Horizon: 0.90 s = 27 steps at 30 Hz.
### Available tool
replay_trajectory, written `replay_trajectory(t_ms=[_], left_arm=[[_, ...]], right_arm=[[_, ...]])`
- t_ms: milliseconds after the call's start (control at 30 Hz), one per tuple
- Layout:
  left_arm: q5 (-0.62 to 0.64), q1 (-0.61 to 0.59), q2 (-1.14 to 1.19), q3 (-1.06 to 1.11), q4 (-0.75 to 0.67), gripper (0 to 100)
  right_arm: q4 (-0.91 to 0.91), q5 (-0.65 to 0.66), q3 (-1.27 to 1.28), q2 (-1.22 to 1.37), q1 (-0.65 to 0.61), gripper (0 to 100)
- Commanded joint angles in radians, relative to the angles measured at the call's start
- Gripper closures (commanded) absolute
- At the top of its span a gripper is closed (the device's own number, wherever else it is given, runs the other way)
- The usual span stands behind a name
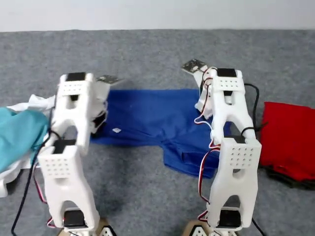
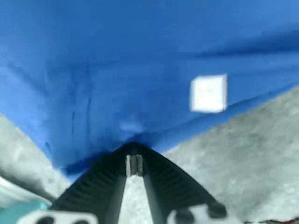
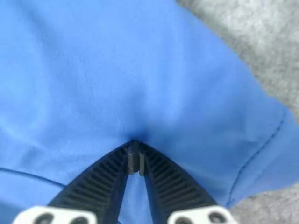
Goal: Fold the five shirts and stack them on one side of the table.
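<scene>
- Two shirts lie bunched at the left edge of the grey desk (image 1: 147,54), a teal shirt (image 1: 17,135) lying over a white shirt (image 1: 37,102).
- Just beside them stands the left arm. The left gripper (image 2: 134,163) has its jaws pressed together on the left edge of the blue shirt (image 1: 152,115), and the cloth puckers at the tips.
- Across the middle of the desk, between the two arms, the blue shirt lies spread out. A small white tag (image 2: 209,93) shows on it near the left gripper, and its near right part is rumpled into folds.
- On the shirt's right side, the right gripper (image 3: 134,161) is likewise pinched tight on the blue cloth, close to a stitched hem.
- At the right edge, apart from the blue shirt, a red shirt (image 1: 288,137) lies folded on a dark garment (image 1: 290,181) whose edge shows beneath it.
</scene>
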Motion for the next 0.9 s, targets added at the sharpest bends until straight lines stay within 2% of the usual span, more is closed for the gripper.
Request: replay_trajectory(t_ms=[0,200,333,467,667,867], left_arm=[[-0.015,-0.049,-0.155,0.058,0.037,99],[-0.048,0.031,-0.456,0.162,0.032,99],[-0.014,0.126,-0.516,0.162,-0.054,99],[0.098,0.167,-0.446,0.165,-0.198,99],[0.109,0.161,-0.229,0.16,-0.265,99],[0.103,0.087,-0.133,0.16,-0.313,99]], right_arm=[[-0.033,0.025,-0.054,0.001,0.028,98.8],[-0.031,0.025,-0.054,-0.005,0.033,98.8],[-0.031,0.025,-0.054,-0.005,0.03,98.8],[-0.033,0.025,-0.054,-0.005,0.028,98.8],[-0.028,0.025,-0.054,-0.007,0.03,98.8],[-0.027,0.025,-0.054,-0.007,0.033,98.8]])
